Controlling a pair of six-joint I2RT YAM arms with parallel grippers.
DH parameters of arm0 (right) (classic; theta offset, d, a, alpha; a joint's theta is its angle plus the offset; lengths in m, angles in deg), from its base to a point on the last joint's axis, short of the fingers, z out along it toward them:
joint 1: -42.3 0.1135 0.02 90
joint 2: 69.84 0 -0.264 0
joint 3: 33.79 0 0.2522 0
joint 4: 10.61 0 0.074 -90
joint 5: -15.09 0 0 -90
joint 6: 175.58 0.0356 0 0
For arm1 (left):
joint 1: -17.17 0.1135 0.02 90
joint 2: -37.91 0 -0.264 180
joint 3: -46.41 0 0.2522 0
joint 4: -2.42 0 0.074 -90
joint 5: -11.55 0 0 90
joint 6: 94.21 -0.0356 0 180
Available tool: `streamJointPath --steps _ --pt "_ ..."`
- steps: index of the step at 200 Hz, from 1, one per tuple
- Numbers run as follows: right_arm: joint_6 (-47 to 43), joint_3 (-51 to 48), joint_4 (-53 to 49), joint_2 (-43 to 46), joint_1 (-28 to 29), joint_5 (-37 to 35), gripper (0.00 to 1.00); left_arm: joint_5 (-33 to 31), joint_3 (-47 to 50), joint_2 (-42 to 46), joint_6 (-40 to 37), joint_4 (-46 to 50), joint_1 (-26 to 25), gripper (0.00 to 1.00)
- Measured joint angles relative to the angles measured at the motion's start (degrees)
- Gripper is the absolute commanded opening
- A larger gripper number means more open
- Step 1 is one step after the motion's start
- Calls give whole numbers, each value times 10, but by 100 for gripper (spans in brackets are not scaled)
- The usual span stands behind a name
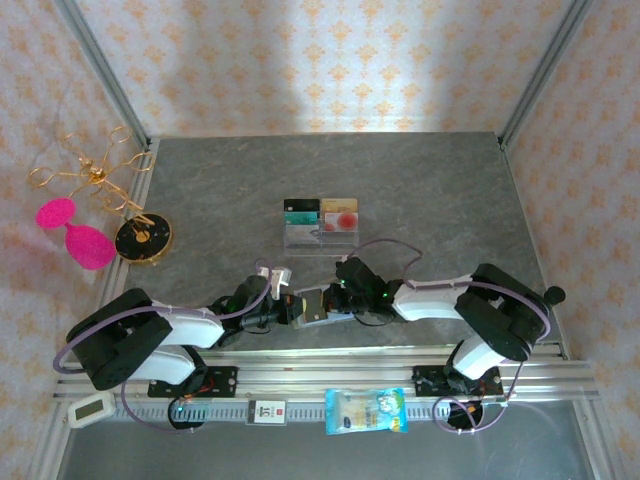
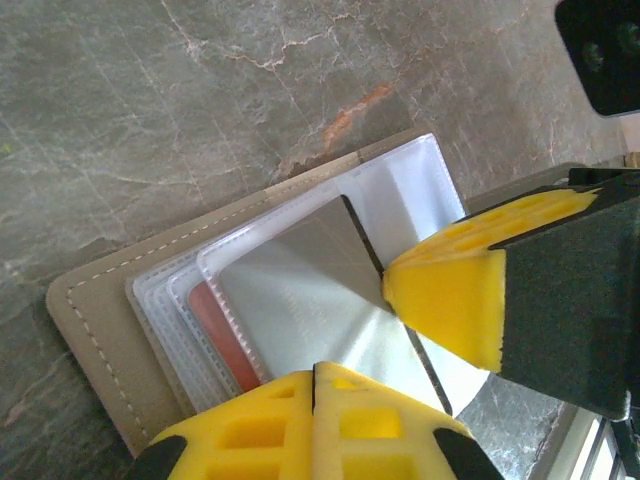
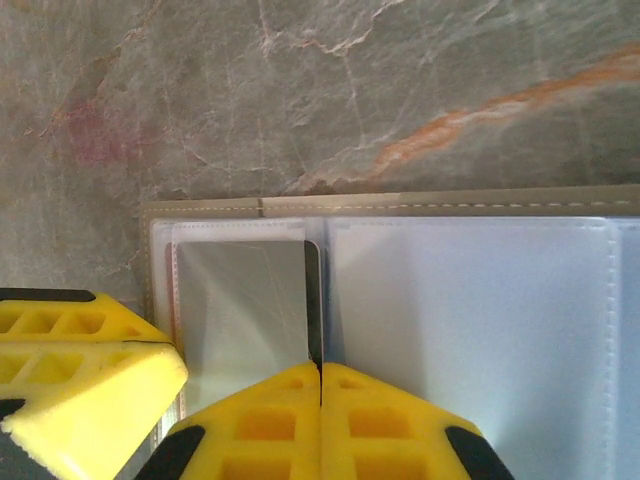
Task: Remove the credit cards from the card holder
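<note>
Grey-tan card holder [image 2: 95, 330] lies open on table [image 2: 150, 90], near edge, between the arms. Left hand [image 2: 315, 372] closed, tips at silver card [image 2: 300, 295] in clear pocket. Right hand [image 3: 320, 372] closed at same card's edge; grip unclear.

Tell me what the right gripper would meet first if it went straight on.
Probably the grey card: its dark edge runs right up to the shut right gripper, with the card holder just beneath it. Depth is unclear.
</note>
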Motion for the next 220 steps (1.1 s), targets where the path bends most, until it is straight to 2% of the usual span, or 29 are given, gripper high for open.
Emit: streamJointPath --steps 50,86,109,157,220 --pt "10 -17 -17 26 0 -27 0 11 1 10 -7 12 7 0" --pt "13 -18 -18 26 0 -30 0 9 0 80 -20 69 7 0" --pt "13 -18 -18 26 0 -30 14 9 -19 106 -26 93 7 0" --pt "13 -18 -17 32 0 -30 16 9 -60 53 -37 101 -28 0" --pt "12 -18 -11 28 0 -18 18 3 -65 -2 -37 105 -29 0"
